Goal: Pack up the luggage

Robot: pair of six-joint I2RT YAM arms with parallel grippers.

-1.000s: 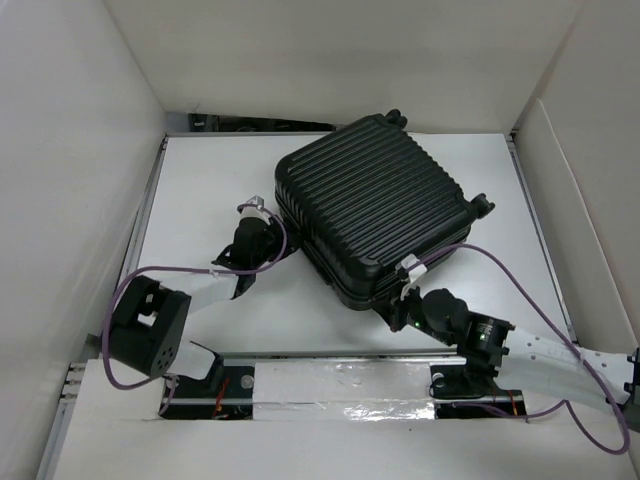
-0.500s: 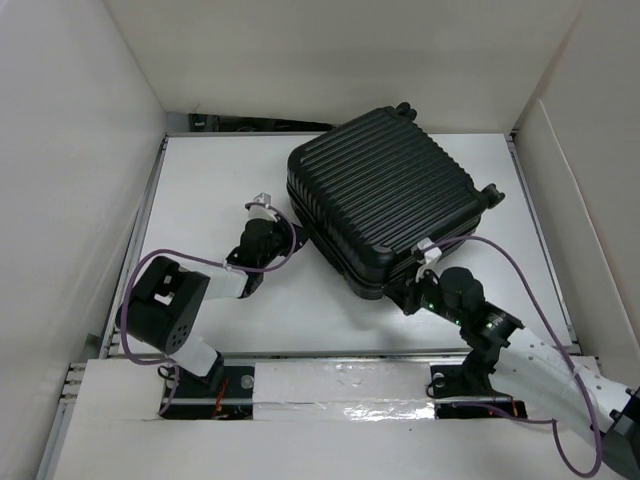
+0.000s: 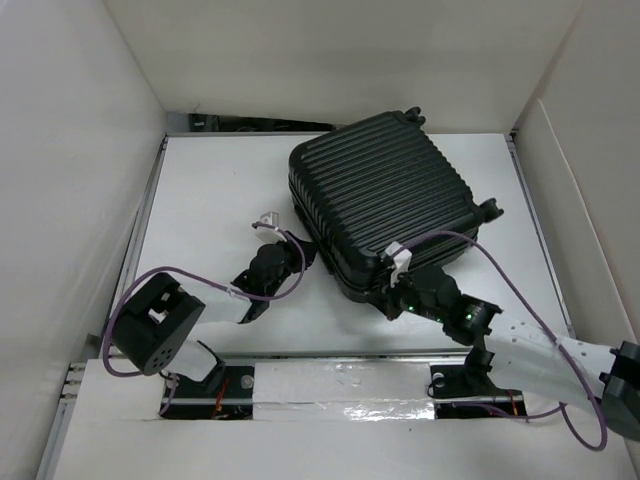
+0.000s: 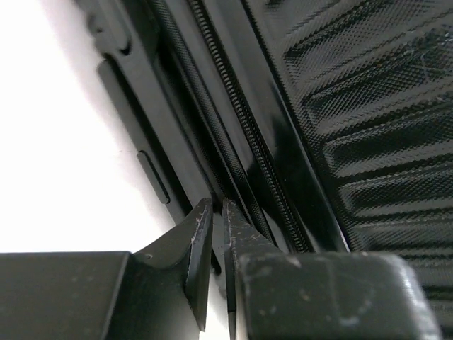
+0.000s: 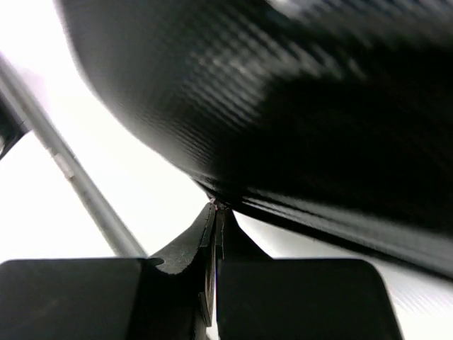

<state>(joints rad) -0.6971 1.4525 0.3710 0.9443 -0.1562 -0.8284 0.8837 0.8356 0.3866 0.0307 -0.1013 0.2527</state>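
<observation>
The luggage (image 3: 385,195) is a black ribbed hard-shell suitcase lying shut on the white table (image 3: 205,190), turned at an angle. My left gripper (image 3: 296,257) is at its left front side. In the left wrist view the left gripper (image 4: 216,207) is nearly shut, with its tips pinching the rim of the luggage at the zipper seam; the rim shows between the jaws. My right gripper (image 3: 388,300) is at the near front corner. In the right wrist view the right gripper (image 5: 214,206) is shut, its tips touching the lower edge of the shell (image 5: 297,92).
White walls (image 3: 80,150) close in the table on the left, back and right. A metal rail (image 3: 340,355) runs along the near edge by the arm bases. Purple cables (image 3: 470,245) loop from both wrists, one lying over the suitcase's front corner.
The suitcase has turned slightly clockwise. My left gripper moved right and nearer, up to its side seam. My right gripper slid left along its front edge.
</observation>
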